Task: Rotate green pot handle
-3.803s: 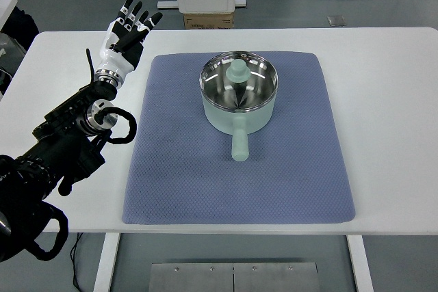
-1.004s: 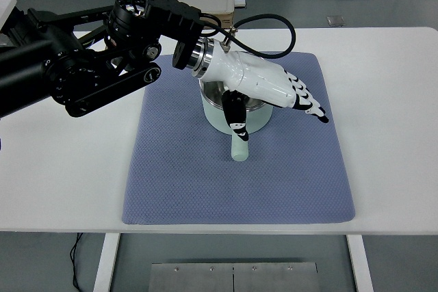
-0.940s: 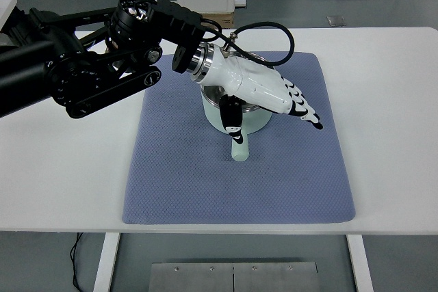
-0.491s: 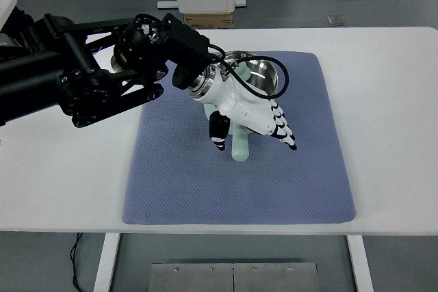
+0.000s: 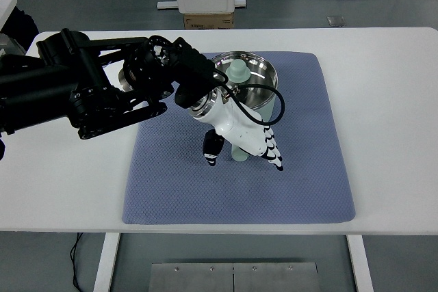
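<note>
Bright, even overhead light fills the scene. Soft shadows fall on the blue mat beneath the left hand. Glare glints inside the green pot. Focus is sharp throughout.

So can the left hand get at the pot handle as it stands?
Probably yes: the left hand is already over the pot handle, thumb on one side, fingers on the other, nothing between.
</note>
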